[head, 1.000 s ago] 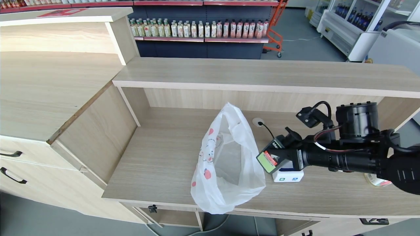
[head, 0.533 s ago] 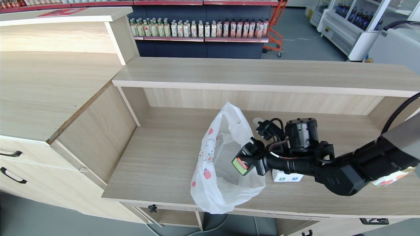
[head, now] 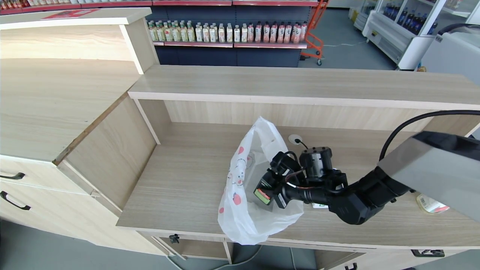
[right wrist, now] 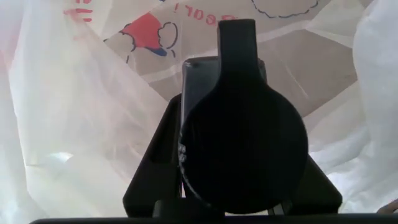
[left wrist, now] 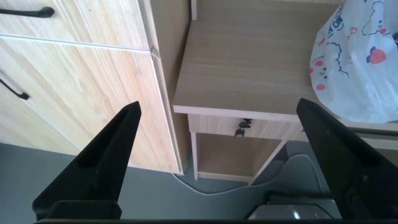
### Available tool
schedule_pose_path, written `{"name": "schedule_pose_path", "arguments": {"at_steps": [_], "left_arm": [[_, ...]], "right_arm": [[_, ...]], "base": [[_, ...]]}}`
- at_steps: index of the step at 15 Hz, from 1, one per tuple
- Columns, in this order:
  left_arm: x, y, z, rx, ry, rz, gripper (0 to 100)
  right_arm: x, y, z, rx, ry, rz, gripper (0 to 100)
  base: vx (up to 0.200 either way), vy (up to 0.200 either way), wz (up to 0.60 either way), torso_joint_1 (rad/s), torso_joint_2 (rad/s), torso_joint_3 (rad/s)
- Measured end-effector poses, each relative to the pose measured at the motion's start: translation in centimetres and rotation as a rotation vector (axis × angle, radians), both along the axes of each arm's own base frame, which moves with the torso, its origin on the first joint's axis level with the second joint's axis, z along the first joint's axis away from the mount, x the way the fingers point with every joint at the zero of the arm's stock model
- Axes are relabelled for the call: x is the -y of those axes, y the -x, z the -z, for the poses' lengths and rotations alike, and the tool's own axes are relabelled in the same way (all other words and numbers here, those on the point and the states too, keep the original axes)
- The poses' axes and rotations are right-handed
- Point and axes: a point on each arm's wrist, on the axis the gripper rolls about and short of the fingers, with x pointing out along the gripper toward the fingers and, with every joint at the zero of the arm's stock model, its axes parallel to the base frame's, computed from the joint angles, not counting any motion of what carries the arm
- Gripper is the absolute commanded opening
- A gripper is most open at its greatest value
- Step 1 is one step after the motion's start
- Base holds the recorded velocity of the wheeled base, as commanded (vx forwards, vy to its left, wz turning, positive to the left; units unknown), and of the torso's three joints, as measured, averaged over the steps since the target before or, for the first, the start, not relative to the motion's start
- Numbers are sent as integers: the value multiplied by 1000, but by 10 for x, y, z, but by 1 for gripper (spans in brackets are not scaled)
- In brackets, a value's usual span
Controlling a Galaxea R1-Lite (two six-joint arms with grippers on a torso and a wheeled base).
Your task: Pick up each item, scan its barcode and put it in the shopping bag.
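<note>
The white shopping bag (head: 258, 187) with red prints stands open on the lower counter (head: 187, 180). My right gripper (head: 270, 189) is inside the bag's mouth, shut on a dark item with a green and red label (head: 261, 196). In the right wrist view the dark item (right wrist: 242, 149) blocks the middle, with the bag's plastic (right wrist: 87, 112) all around it. My left gripper (left wrist: 217, 106) hangs open, well above the counter's height, facing its front corner, and the bag (left wrist: 360, 62) is farther off on top.
A small white scanner box (head: 321, 205) sits just right of the bag, mostly hidden by my right arm. A bottle (head: 431, 204) lies on the counter at the far right. Drawers (left wrist: 74, 81) stand left of the counter, and a raised shelf (head: 300, 86) runs behind.
My right arm has carried the dark item left and down, from above the scanner box into the bag's mouth. The bag has kept its place.
</note>
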Motion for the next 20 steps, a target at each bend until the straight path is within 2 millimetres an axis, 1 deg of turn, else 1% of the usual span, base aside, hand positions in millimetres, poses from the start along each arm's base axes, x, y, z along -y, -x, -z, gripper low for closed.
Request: {"name": "schedule_pose_path", "arguments": {"at_steps": [1,4,6,7,8,10,13,15,17,19,20], "left_arm": [[0,0,0,0,0,0,100],[0,0,0,0,0,0,100],[0,0,0,0,0,0,100],[0,0,0,0,0,-1,100],[0,0,0,0,0,0,100],[0,0,0,0,0,0,100],[0,0,0,0,0,0,100],[0,0,0,0,0,0,100],[0,0,0,0,0,0,100],[0,0,0,0,0,0,100],[0,0,0,0,0,0,100]], "right_arm": [[-2,-2,4,3,8,-7,100],[-4,-3,7,-28,-15,4,100],[-3,-1,1,-100,-99,53,100],[-3,1,-6,-156,-169,93,100],[-1,3,-17,-230,-271,142,100],[6,11,-45,-308,-417,188,100],[34,35,-79,-347,-471,231,100],[62,62,-105,-306,-499,260,100],[95,95,-122,-218,-485,294,100],[132,139,-121,-133,-419,372,100],[149,168,-115,-100,-389,429,100]], "base": [[0,0,0,0,0,0],[0,0,0,0,0,0],[0,0,0,0,0,0],[0,0,0,0,0,0],[0,0,0,0,0,0],[0,0,0,0,0,0],[0,0,0,0,0,0],[0,0,0,0,0,0],[0,0,0,0,0,0],[0,0,0,0,0,0],[0,0,0,0,0,0]]}}
